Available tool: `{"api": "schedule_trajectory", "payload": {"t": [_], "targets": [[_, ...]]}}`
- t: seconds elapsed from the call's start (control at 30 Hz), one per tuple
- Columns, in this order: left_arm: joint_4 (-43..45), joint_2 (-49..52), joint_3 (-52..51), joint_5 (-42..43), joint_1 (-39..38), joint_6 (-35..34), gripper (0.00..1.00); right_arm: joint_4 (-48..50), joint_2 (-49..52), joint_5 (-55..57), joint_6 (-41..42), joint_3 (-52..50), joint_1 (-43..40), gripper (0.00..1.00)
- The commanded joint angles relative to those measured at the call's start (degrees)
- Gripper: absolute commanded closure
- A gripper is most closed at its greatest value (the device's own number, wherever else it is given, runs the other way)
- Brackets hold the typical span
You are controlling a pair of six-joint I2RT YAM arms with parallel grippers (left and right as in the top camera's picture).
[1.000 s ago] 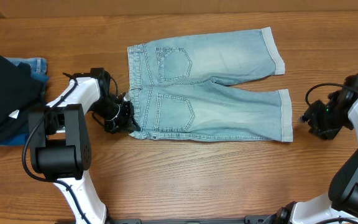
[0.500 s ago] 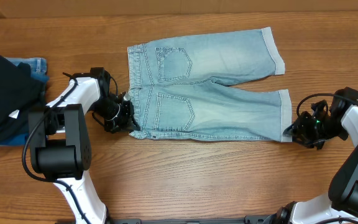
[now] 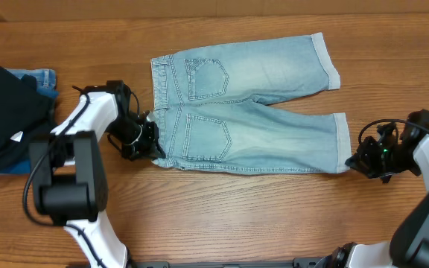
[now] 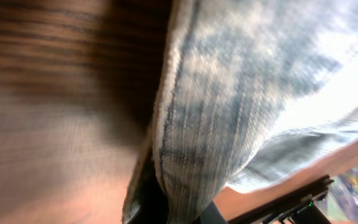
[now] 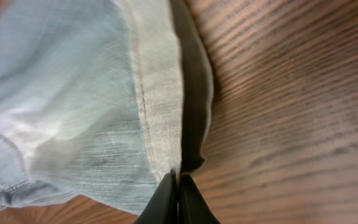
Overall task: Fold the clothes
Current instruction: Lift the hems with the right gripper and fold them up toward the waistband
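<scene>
The shorts (image 3: 274,138) are lying flat across the centre of the overhead frame. The left gripper (image 3: 153,151) is pinching their lower-left waistband corner, while the right gripper (image 3: 353,164) is clamping the lower-right cuff.

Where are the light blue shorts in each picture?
Overhead: the shorts lie flat across the upper middle, with the waistband on the left and the legs pointing right.
Left wrist: blurry close-up denim fills the middle and right.
Right wrist: the shorts fill the left half, and the pale hem edge runs down the middle.
Shared landmark: the brown wooden table shows beside the denim in all three.
</scene>
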Motion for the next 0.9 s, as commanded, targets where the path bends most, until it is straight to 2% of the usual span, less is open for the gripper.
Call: {"api": "schedule_trajectory", "payload": {"t": [0.0,0.3,0.53,0.67,0.8,0.87], "targets": [[0.7,-10.16,0.39,-1.42,0.07,1.2,0.96,-1.9,-6.36,-0.83,-1.29,2.08,-0.22,0.96],[-4.42,-22.47,0.39,-3.1,0.0,-0.52,0.96,-7.3,-18.53,-0.83,-1.2,2.08,-0.28,0.96],[-9.53,-29.53,0.37,-4.72,0.0,-0.9,0.96,-8.46,-24.33,-0.81,-1.01,2.08,-0.26,0.96],[-10.62,-30.4,0.35,-11.17,0.0,-2.93,0.96,-1.62,-25.33,-0.9,0.31,3.04,-0.13,0.96],[-5.92,-29.68,0.35,-15.69,0.0,-3.91,0.85,5.57,-22.03,-1.68,1.29,5.57,3.78,0.96],[-2.99,-29.07,0.33,-16.52,0.0,-3.91,0.84,10.03,-19.41,-1.7,1.31,6.86,6.93,0.96]]}}
